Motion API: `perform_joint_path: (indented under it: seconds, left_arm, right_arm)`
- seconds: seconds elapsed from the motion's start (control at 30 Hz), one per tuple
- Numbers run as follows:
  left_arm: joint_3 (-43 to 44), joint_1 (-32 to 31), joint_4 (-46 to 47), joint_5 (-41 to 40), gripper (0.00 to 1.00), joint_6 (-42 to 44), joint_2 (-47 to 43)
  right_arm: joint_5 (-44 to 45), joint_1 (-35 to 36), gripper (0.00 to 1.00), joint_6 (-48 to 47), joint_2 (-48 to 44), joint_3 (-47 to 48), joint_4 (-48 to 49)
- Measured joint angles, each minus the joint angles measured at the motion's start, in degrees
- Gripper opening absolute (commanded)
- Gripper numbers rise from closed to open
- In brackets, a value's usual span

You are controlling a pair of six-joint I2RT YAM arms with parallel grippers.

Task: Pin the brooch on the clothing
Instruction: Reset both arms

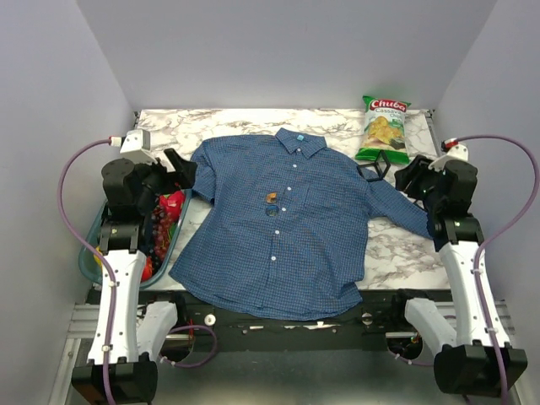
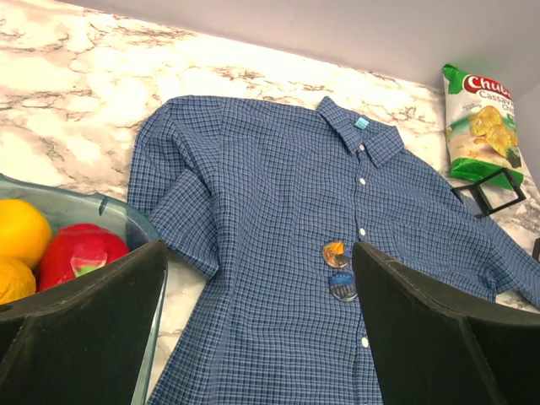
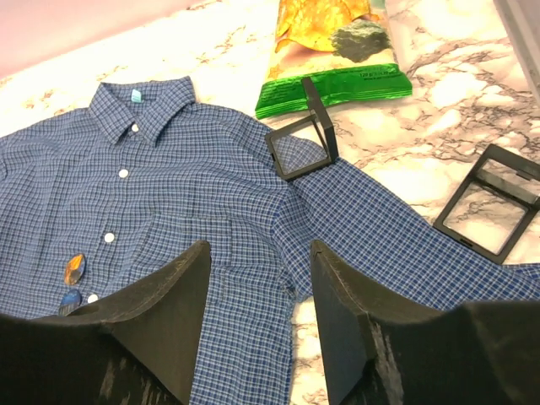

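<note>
Shirt (image 1: 278,236) flat; brooches (image 1: 271,204) on it, fastening unclear. Left gripper: spread wide, right gripper: part open, both empty. You likely grasp a brooch next.

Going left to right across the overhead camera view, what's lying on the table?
Container of fruit → blue checked shirt → chips bag. The brooches and the black frames overlap these, so I've left them out.

Lab test booth I work in — plain grey walls (image 1: 295,51) on 3 sides, marble-look table (image 1: 236,122), alu rail (image 1: 78,325), purple cables (image 1: 494,137)
</note>
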Motion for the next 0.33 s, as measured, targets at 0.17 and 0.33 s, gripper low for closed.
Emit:
perform_joint_path:
  seconds: [0.17,0.33]
  left_arm:
    - [-2.7,0.0,0.0,-1.4,0.99,0.2,-1.9]
    - [-4.6,0.0,0.0,-1.8,0.99,0.2,-1.8]
  right_arm:
    - [0.1,0.0,0.62,-0.5,-3.6,-3.9,2.3]
    - [0.1,0.0,0.63,-1.0,-3.7,-4.0,3.3]
